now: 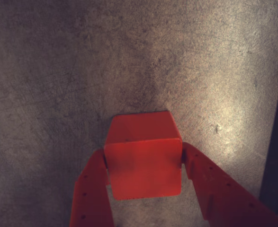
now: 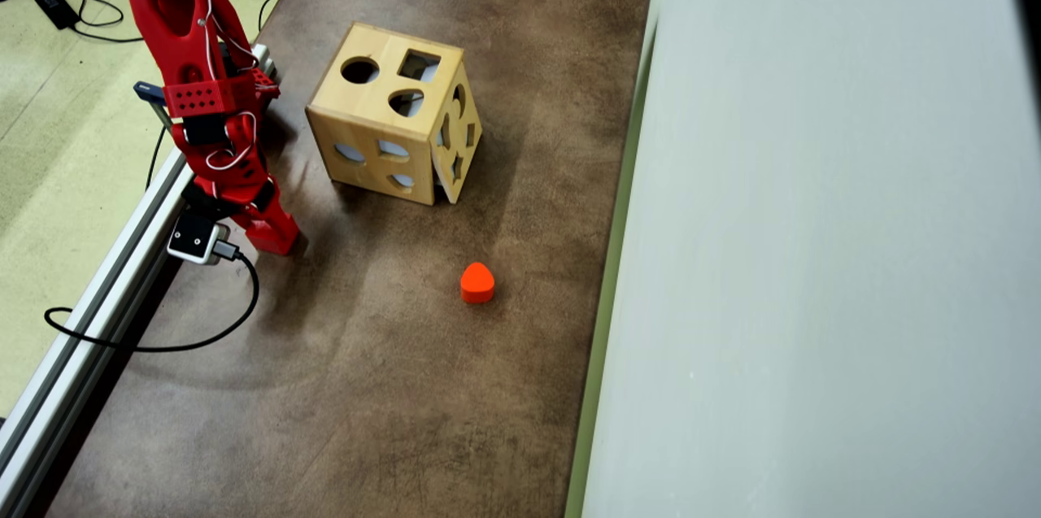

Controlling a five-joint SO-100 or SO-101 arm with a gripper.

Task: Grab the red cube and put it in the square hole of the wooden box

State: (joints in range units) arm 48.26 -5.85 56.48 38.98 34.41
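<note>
The red cube (image 1: 143,163) fills the lower middle of the wrist view, low over the dark table. My gripper (image 1: 143,153) is shut on it, with one red finger (image 1: 94,189) pressed to its left side and the other (image 1: 210,179) to its right. In the overhead view the gripper (image 2: 272,235) is near the table's left edge, and the cube cannot be told apart from the red fingers there. The wooden box (image 2: 366,140) stands up and to the right of the gripper. Its top face holds the square hole (image 2: 419,64).
An orange-red rounded block (image 2: 477,282) lies right of the gripper on the brown table (image 2: 390,388). A metal rail (image 2: 106,282) and a black cable (image 2: 163,346) run along the table's left edge. A pale wall (image 2: 813,258) bounds the right side.
</note>
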